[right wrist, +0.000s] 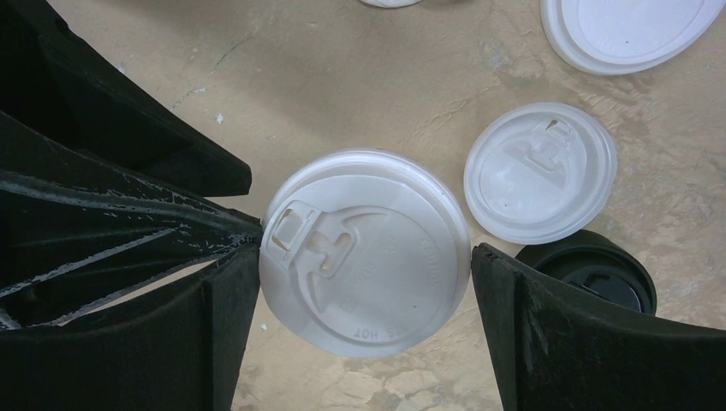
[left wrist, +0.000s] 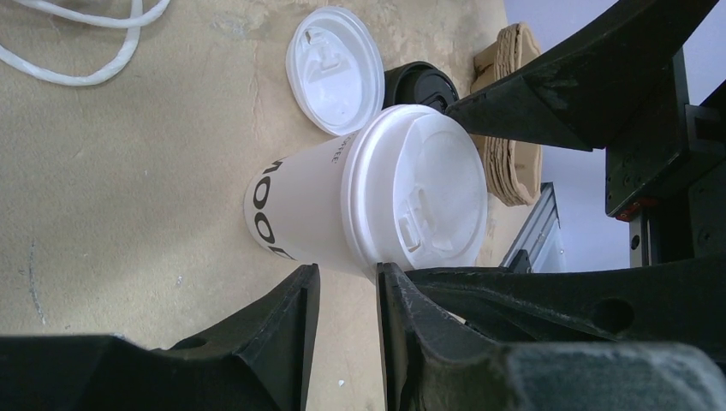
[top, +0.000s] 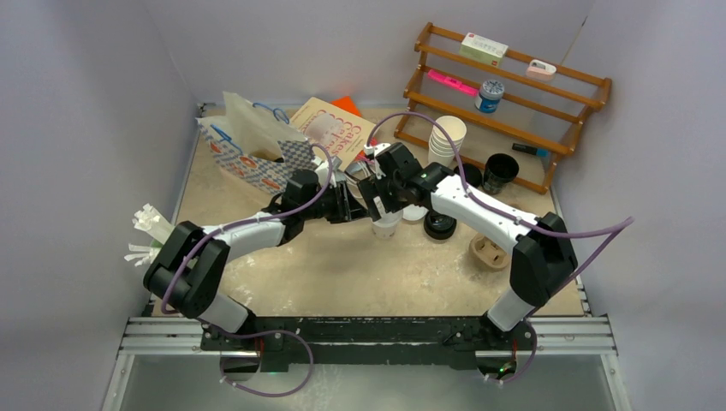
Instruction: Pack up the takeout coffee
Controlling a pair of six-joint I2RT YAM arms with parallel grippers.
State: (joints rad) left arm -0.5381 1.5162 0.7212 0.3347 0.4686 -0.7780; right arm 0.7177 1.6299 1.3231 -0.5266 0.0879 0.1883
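At mid-table, the left gripper (left wrist: 348, 271) hangs just beside the white-lidded cup (top: 385, 224), its fingers (left wrist: 287, 321) narrowly apart — holding nothing. Over the cup sits the right gripper (right wrist: 366, 257), fingers (right wrist: 531, 334) pressed against either side of its lid (right wrist: 377, 308). Just right, past a loose white lid (right wrist: 539, 171), lie loose black lids (top: 439, 225).

A white-lidded paper cup (right wrist: 364, 253) standing on the tabletop (top: 342, 274), loose white plastic lid (right wrist: 539, 171) lying just right, black plastic lids lying right of that.
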